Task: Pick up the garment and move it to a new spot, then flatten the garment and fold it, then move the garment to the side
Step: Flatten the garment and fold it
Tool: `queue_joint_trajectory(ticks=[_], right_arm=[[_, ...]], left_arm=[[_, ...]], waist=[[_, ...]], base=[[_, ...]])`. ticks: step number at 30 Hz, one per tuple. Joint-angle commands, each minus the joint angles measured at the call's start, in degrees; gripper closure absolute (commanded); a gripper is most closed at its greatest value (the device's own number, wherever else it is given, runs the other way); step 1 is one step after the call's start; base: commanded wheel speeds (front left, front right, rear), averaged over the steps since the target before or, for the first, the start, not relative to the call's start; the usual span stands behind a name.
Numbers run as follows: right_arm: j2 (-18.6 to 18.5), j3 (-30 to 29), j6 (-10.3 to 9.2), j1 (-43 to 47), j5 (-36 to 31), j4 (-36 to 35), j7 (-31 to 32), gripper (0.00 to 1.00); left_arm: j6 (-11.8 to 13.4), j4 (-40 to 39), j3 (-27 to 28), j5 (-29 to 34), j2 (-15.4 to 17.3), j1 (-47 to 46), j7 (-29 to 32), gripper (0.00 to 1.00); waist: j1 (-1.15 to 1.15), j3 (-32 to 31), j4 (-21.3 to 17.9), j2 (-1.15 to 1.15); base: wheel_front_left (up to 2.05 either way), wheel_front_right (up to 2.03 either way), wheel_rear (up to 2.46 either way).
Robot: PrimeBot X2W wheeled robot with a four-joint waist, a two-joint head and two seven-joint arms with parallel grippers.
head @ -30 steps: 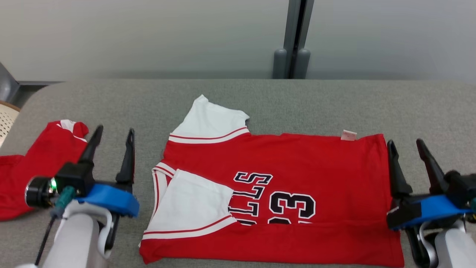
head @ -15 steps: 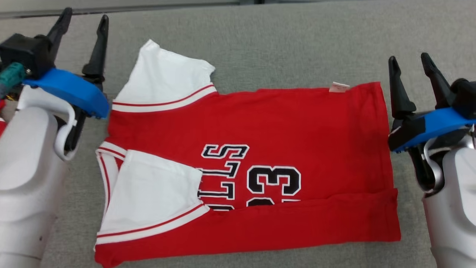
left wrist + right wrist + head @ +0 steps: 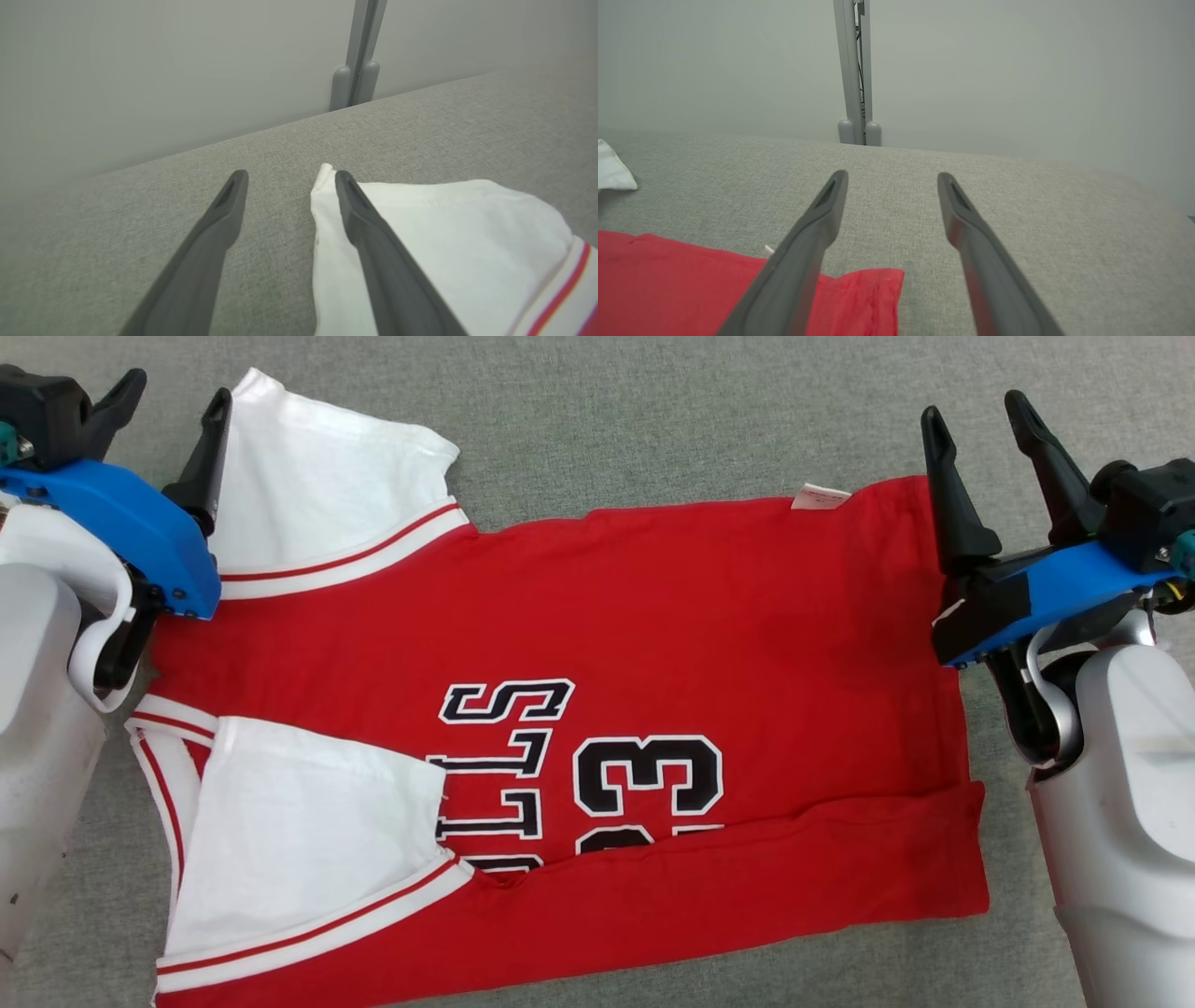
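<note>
Head view: the garment, a red jersey with white sleeves, lies spread on the grey table. Its long axis runs across the view from side to side. The neck and sleeves point to the robot's left and the hem points to the robot's right. The far sleeve spreads flat away from the robot, while the near sleeve is folded in over the chest. Along the near long edge a strip of red cloth is turned up over the body and covers the lower part of the black number. A small white tag sticks out from the far edge, close to the hem end.

The left hand is at the sleeve end, its fingers spread wide and holding nothing. In the left wrist view one finger lies over the outer edge of the far sleeve and the other over bare table. Whether it touches the cloth cannot be told.

The right hand is at the hem end by the far corner, its fingers equally wide apart and empty. In the right wrist view one finger crosses the red hem corner and the other is over bare table.
</note>
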Motion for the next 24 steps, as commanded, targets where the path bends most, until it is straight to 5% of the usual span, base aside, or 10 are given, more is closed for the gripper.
queue_joint_trajectory(ticks=[1, 18, 19, 21, 24], right_arm=[[0.3, 0.4, 0.01, -1.4, 0.6, 0.2, -0.1, 0.00], [0.8, 3.5, 0.01, -4.3, 1.5, 1.8, -0.8, 0.00], [0.7, 3.6, 0.01, -4.2, 1.6, 1.9, -0.6, 0.00], [0.5, 3.8, 0.01, -4.3, 1.8, 2.2, -0.3, 0.00], [0.1, 4.2, 0.01, -4.4, 2.1, 2.6, 0.3, 0.00]], left_arm=[[-0.1, 0.5, -1.4, -1.2, 0.3, -1.4, 0.2, 0.00], [-0.1, 7.0, -13.4, -12.1, 0.4, -7.0, 3.3, 0.00], [-0.1, 6.9, -13.8, -13.0, 0.3, -7.0, 3.6, 0.15], [-0.1, 7.0, -15.0, -14.2, 0.3, -7.4, 3.6, 0.97], [-0.1, 7.0, -16.6, -15.7, 0.4, -8.1, 3.6, 1.00]], waist=[[-0.01, 0.5, -0.3, 0.00], [-0.01, 4.3, -2.7, 0.00], [-0.01, 4.3, -2.7, 0.00], [-0.01, 4.2, -2.7, 0.00], [-0.01, 3.8, -2.5, 0.00]], base=[[0.00, 0.00, 0.00], [0.00, 0.00, 0.00], [0.00, 0.00, 0.00], [0.00, 0.00, 0.00], [0.00, 0.00, 0.00]])
